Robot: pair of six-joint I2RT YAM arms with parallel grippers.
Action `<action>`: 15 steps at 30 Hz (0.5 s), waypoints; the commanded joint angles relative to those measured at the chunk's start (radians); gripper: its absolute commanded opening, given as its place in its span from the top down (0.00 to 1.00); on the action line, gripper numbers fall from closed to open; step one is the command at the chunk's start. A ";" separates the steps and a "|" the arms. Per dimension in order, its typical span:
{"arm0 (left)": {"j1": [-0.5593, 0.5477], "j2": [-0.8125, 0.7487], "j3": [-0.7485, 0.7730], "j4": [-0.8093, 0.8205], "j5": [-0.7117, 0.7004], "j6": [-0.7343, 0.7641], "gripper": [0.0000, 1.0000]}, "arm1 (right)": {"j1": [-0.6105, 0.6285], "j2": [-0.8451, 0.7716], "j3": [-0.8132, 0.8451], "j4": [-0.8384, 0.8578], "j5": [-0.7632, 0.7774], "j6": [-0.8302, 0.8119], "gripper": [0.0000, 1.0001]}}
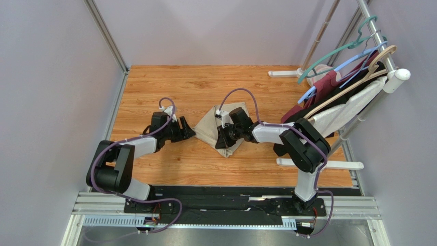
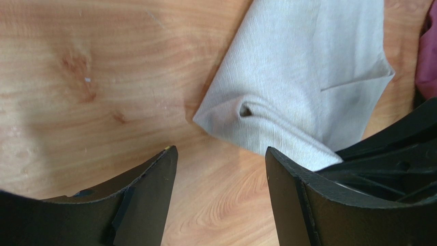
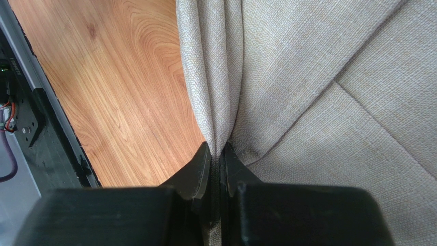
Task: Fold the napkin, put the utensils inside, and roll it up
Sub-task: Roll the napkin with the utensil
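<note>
We found the right gripper (image 3: 218,151) closed almost completely on a gathered fold of the napkin (image 3: 318,77). The cloth was pinched between its fingertips, and pleats ran away from the grip. The napkin lay partly folded and rumpled near the middle of the wooden table (image 1: 154,87), between the two arms. The left gripper (image 2: 220,159) hung low with its jaws wide apart and only bare wood between them. We saw it holding nothing; its fingers stood just short of the napkin's nearest corner, apart from the cloth.
</note>
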 commanded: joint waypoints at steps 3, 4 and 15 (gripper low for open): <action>0.031 0.112 0.044 0.113 0.073 -0.085 0.30 | 0.006 0.092 -0.057 -0.169 0.079 -0.024 1.00; 0.031 0.128 0.059 0.113 0.083 -0.095 0.31 | 0.006 0.090 -0.057 -0.171 0.081 -0.024 1.00; 0.031 0.223 0.075 0.188 0.157 -0.089 0.48 | 0.003 0.103 -0.049 -0.175 0.073 -0.027 1.00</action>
